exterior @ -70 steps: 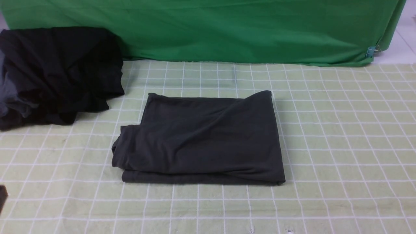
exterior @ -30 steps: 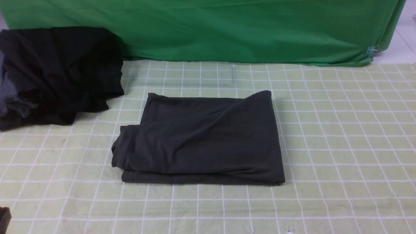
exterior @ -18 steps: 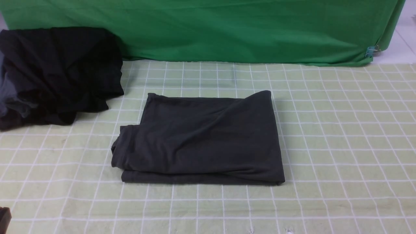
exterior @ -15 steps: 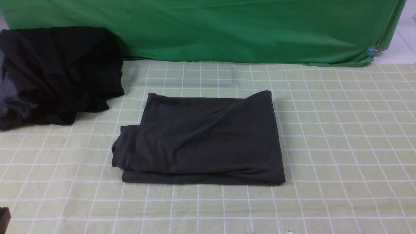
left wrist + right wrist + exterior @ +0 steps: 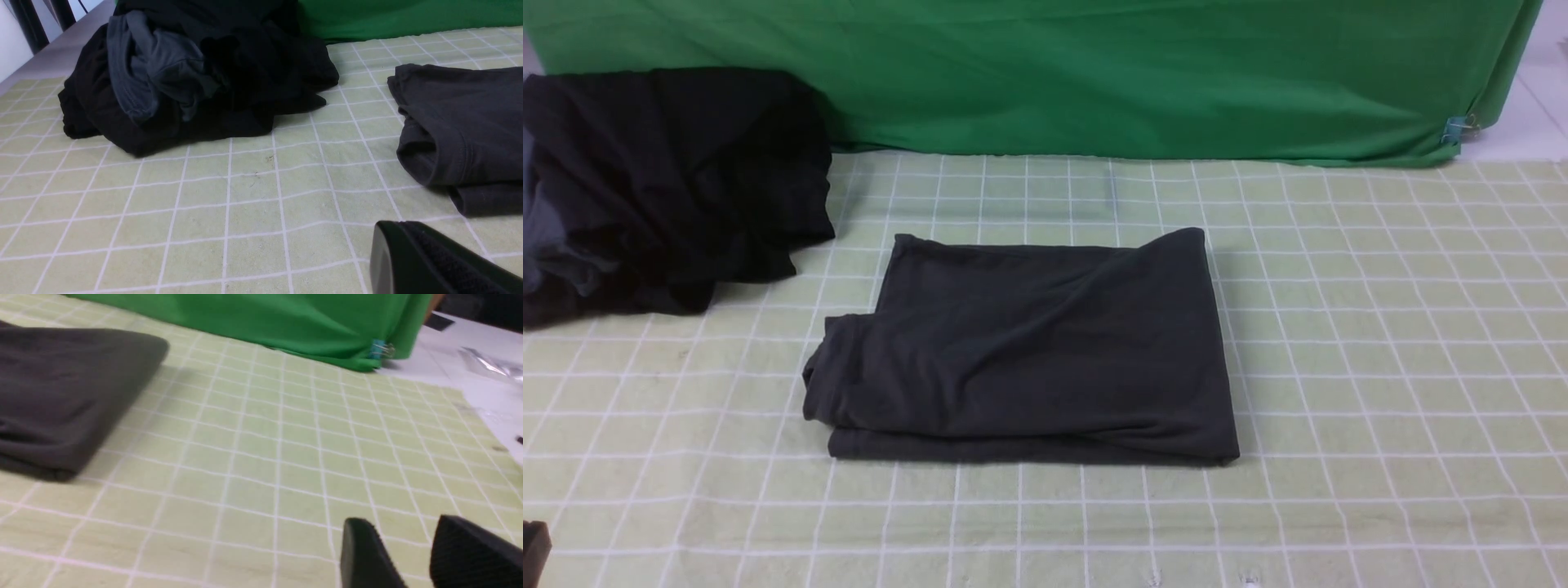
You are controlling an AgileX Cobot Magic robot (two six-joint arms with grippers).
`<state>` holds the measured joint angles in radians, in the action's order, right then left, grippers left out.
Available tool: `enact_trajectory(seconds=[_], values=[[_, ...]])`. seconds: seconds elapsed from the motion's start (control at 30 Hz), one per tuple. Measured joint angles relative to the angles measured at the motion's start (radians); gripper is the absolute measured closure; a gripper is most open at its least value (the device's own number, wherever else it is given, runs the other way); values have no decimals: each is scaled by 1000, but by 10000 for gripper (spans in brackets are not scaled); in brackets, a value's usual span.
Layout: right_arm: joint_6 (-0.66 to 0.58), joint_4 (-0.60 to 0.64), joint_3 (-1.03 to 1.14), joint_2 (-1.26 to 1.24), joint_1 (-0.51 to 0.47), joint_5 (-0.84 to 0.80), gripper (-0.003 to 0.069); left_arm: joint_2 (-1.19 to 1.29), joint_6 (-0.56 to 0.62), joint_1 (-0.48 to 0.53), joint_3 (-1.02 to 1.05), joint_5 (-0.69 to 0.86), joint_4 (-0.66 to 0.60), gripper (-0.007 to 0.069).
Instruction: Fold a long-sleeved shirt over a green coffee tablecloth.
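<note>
The long-sleeved shirt (image 5: 1025, 347) lies folded mid-tablecloth (image 5: 1380, 343); the right gripper (image 5: 408, 547) is empty, slightly parted; the left gripper (image 5: 433, 261) is empty, closed.

Plain green backdrop cloth (image 5: 1094, 73) across rear, clipped at right corner (image 5: 1458, 128); white tabletop (image 5: 470, 371) beyond.
</note>
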<state>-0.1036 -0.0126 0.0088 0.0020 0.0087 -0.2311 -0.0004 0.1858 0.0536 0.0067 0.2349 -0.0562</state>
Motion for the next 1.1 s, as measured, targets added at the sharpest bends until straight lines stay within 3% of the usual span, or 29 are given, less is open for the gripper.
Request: enact_trajectory(seconds=[0.1,1.1], values=[[5,0,0,0,-33,0,418,0,0,0,0,0,3,622],[6,1,0,0,-30,0,418,0,0,0,0,0,2,622]])
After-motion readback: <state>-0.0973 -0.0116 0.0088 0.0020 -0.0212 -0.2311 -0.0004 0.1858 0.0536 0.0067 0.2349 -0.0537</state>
